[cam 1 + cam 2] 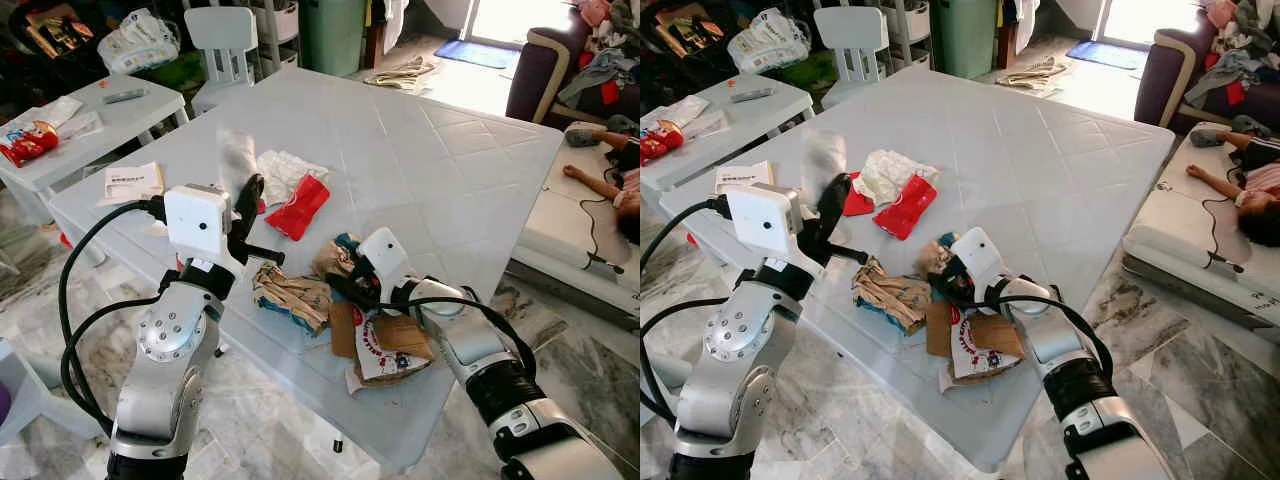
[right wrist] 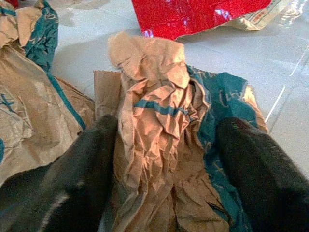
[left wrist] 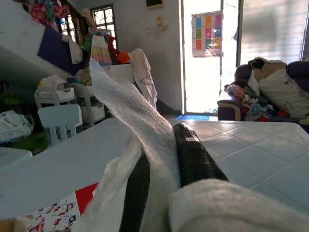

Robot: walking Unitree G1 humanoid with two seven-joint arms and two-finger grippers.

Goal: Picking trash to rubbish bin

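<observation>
Nearest the robot, at the front edge of the white surface (image 1: 470, 170), a flattened cardboard piece and printed wrapper (image 1: 385, 352) are seen lying beside the right arm. Just beyond them, the right gripper (image 2: 164, 159) is set low over a crumpled brown and teal paper bag (image 2: 164, 125); its fingers (image 2: 72, 174) are spread wide to either side of the paper and have not closed on it. A second crumpled paper bag (image 1: 292, 293) lies just to the left of it.

The left gripper (image 1: 245, 215) is held raised above the surface, and a white tissue is pinched between its narrow fingers, as is shown closely in the left wrist view, where the tissue (image 3: 140, 145) runs up between the two black fingers (image 3: 193, 159).

Further in, a red packet (image 1: 298, 206) and a white crumpled wrapper (image 1: 285, 172) rest on the surface. A green rubbish bin (image 1: 333, 35) stands on the floor well beyond the far edge.

The pick-up step is judged to be in hand: one piece is already held, a second is about to be grasped. Next, the right fingers would need to be closed on the paper and lifted, before both pieces are carried round to the bin.
</observation>
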